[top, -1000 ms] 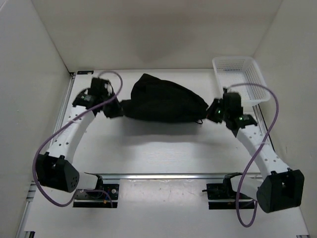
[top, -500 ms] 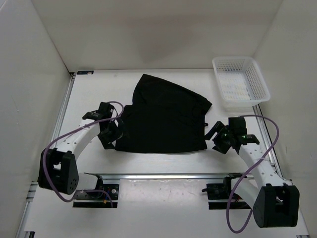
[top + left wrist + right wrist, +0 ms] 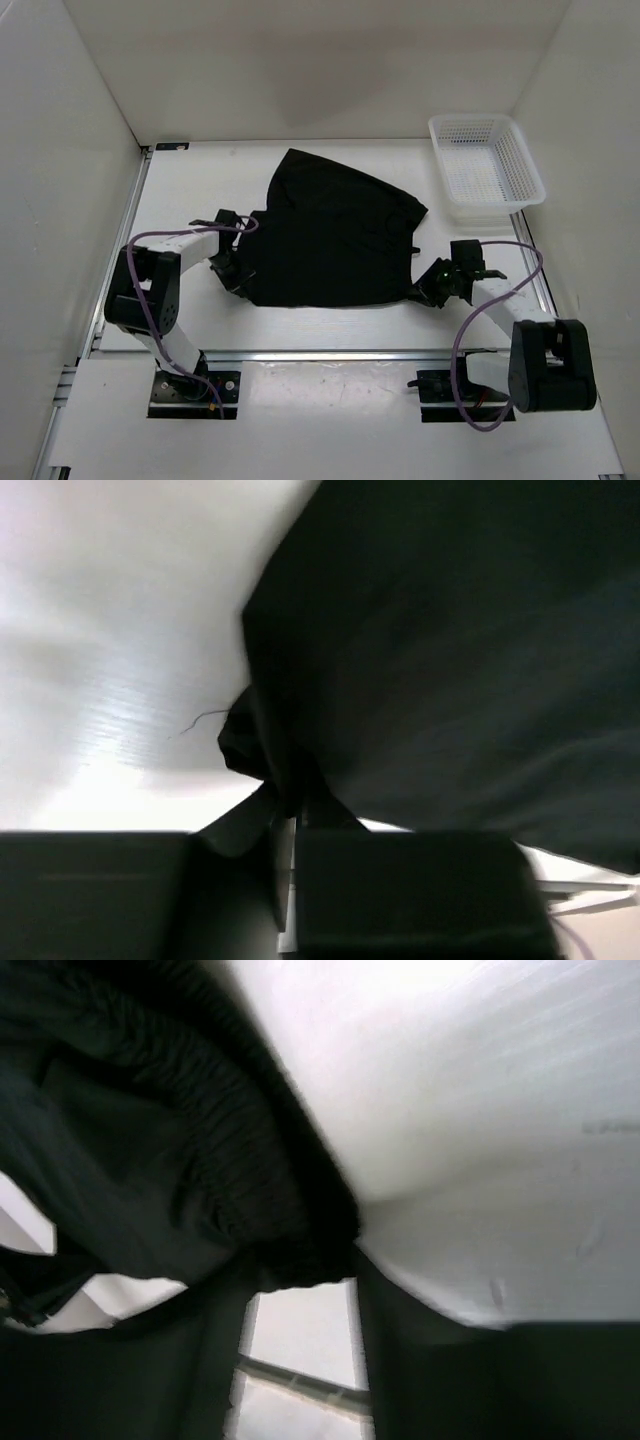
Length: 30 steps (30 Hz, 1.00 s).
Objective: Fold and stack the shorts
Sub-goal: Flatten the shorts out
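Observation:
The black shorts (image 3: 335,235) lie spread out in the middle of the table. My left gripper (image 3: 232,277) is at their near left corner, shut on a pinch of the hem (image 3: 262,755). My right gripper (image 3: 424,291) is at their near right corner. Its fingers (image 3: 400,1360) stand a little apart with the gathered waistband (image 3: 215,1175) bunched between the tips. A thin drawstring end (image 3: 415,250) sticks out at the right edge. Both grippers are low, near the table.
A white mesh basket (image 3: 487,165) stands at the far right corner. White walls close in the back and both sides. A metal rail (image 3: 330,353) runs along the near edge by the arm bases.
The near edge of the shorts was held up stretched between both grippers, then drawn toward me and laid down flat. Both arms have since folded back, with the grippers moving in to the near corners.

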Motion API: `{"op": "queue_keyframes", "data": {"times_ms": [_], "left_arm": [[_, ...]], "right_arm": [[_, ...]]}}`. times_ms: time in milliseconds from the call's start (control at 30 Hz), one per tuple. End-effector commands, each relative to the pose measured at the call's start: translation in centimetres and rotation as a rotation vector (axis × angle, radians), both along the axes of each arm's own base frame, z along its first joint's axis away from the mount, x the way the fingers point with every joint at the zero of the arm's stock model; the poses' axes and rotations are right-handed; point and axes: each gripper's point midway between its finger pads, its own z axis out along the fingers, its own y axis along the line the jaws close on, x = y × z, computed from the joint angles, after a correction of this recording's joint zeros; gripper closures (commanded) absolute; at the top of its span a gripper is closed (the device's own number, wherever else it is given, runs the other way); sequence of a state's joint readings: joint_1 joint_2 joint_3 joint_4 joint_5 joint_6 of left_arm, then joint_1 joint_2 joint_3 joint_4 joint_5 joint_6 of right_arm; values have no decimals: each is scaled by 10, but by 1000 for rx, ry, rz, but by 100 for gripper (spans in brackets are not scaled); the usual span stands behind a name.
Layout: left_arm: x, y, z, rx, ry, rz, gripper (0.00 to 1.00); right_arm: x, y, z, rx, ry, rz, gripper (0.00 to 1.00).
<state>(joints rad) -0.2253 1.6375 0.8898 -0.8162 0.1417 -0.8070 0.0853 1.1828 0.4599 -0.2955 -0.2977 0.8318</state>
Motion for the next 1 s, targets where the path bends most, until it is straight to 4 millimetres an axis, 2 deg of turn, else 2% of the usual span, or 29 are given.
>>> {"op": "queue_keyframes", "data": {"times_ms": [0, 67, 100, 133, 167, 200, 233, 267, 300, 333, 367, 400, 433, 467, 500, 533, 567, 600, 633, 667, 700, 733, 767, 800, 833, 867, 900, 933, 967], "left_arm": [[40, 0, 4, 11, -100, -14, 90], [58, 1, 14, -21, -135, 2, 90], [82, 2, 33, -29, -204, -10, 90], [97, 3, 44, -41, -232, -4, 90], [110, 12, 58, -49, -245, 29, 90], [151, 12, 102, -67, -376, 12, 90], [170, 14, 120, -66, -413, 11, 90], [199, 16, 180, -73, -530, 10, 90], [213, 23, 207, -55, -586, 18, 90], [225, 25, 225, -45, -623, 9, 90], [232, 24, 251, -49, -678, 9, 90], [240, 30, 307, -50, -815, 12, 90], [236, 35, 322, -47, -833, 22, 90], [235, 38, 334, -53, -858, 27, 90], [229, 42, 347, -46, -891, 27, 90], [221, 45, 350, -51, -895, 20, 90], [209, 46, 372, -54, -963, 19, 90], [201, 46, 371, -54, -967, 19, 90], [192, 46, 345, -45, -904, 8, 90], [174, 47, 350, -46, -920, 7, 90], [166, 47, 340, -40, -907, -3, 90], [152, 48, 296, -38, -799, -2, 90], [133, 48, 293, -38, -804, -2, 90], [121, 50, 276, -24, -773, 4, 90], [109, 52, 261, -15, -748, 8, 90], [80, 54, 226, -7, -671, 20, 90], [65, 59, 210, 18, -640, 28, 90], [51, 60, 196, 24, -613, 41, 90], [25, 65, 164, 39, -510, 76, 78]], "right_arm": [[26, 5, 5, 16, -52, -9, 79], [54, 4, 22, -5, -115, 15, 98], [63, 3, 21, -21, -104, 23, 100], [97, 5, 53, -32, -198, 49, 100], [111, 4, 53, -55, -176, 53, 100], [131, 5, 68, -61, -209, 64, 100], [175, 10, 124, -53, -343, 75, 100], [190, 12, 127, -62, -323, 103, 100], [206, 15, 150, -55, -362, 117, 100], [234, 20, 211, -42, -495, 119, 100], [243, 20, 232, -49, -540, 126, 100], [249, 21, 251, -48, -580, 124, 100], [250, 20, 291, -54, -671, 129, 100], [248, 19, 306, -68, -717, 142, 100], [243, 18, 312, -79, -732, 152, 100], [236, 23, 318, -87, -749, 175, 100], [223, 26, 323, -94, -764, 196, 100], [217, 23, 318, -120, -766, 209, 100], [210, 22, 311, -127, -755, 218, 100], [197, 22, 313, -135, -763, 217, 100], [186, 24, 281, -146, -703, 235, 100], [176, 22, 280, -146, -714, 234, 100], [164, 33, 266, -144, -694, 280, 100], [149, 38, 233, -147, -632, 314, 100], [137, 39, 226, -168, -632, 330, 100], [121, 50, 211, -176, -616, 384, 100], [98, 52, 173, -173, -531, 419, 100], [83, 53, 168, -183, -541, 442, 100], [63, 57, 154, -187, -502, 479, 100]]}}
